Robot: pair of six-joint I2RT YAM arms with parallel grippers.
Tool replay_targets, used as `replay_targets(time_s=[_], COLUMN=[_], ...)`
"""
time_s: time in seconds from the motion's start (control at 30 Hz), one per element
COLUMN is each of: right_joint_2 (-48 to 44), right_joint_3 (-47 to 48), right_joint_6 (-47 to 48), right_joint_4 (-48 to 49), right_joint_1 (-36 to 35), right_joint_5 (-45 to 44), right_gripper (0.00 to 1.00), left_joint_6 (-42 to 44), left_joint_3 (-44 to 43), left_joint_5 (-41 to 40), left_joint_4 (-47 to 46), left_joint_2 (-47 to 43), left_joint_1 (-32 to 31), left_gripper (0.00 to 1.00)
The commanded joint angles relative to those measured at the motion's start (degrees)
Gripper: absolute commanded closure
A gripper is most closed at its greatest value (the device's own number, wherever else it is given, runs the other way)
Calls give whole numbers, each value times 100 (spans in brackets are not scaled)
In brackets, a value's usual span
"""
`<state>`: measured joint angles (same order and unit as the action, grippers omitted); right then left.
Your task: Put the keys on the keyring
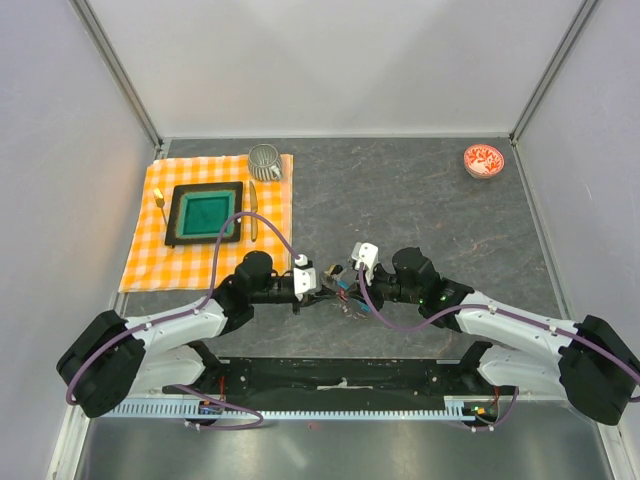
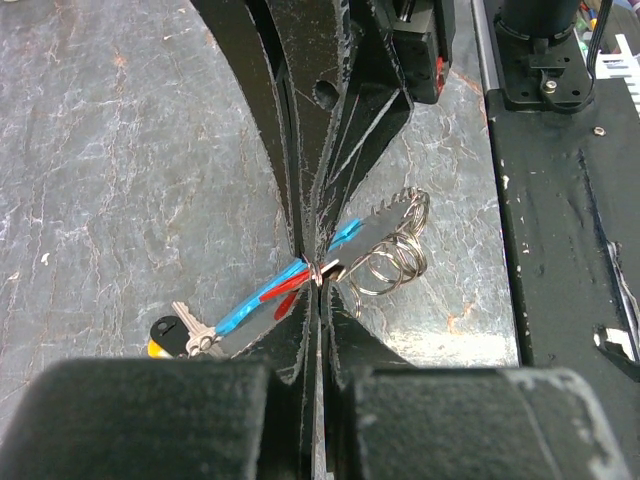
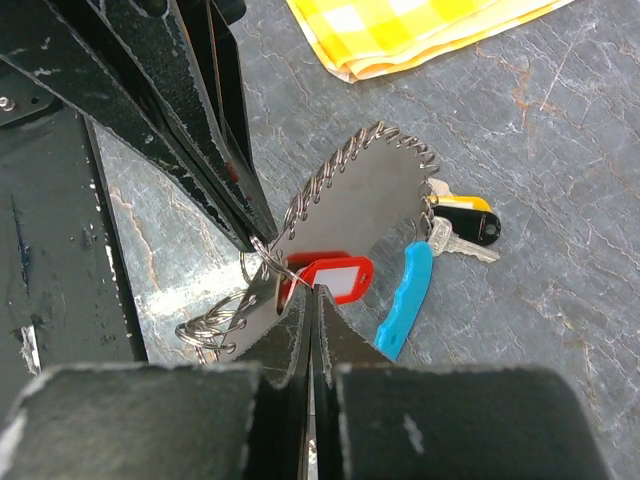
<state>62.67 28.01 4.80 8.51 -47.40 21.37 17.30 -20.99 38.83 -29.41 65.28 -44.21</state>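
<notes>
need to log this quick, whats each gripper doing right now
left gripper: closed, pinching the keyring
right gripper: closed, pinching the same keyring from the other side

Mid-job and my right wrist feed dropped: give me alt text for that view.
The right gripper, jaws shut, pinches the silvery chain-edged keyring beside a red-framed white tag; the left gripper grips it from upper left. A curved blue plastic tag and a black-headed key trail to its right.

My left arm point(image 1: 170, 325) and right arm point(image 1: 510, 322) have white shells, black joints and purple cables point(image 1: 213, 265). My tool fingers point(image 2: 288, 345) are scuffed black.
</notes>
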Motion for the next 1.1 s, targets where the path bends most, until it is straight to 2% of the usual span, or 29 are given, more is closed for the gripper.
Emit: replay_targets(time_s=[0.0,0.77,1.07], right_joint_2=[104,641,632], right_joint_3=[179,319,231], right_joint_6=[21,-181,-471], right_joint_4=[238,1029,1460], right_joint_1=[20,11,20], right_joint_5=[157,1001,879], right_gripper=[100,100,100], left_joint_6=[116,-165,-341], left_joint_3=[-28,-54,42], left_joint_5=[344,731,670], left_joint_4=[-583,-1084,-1444], left_joint_2=[-182,99,214], left_joint_1=[-27,-88,-106], left_gripper=[98,98,98])
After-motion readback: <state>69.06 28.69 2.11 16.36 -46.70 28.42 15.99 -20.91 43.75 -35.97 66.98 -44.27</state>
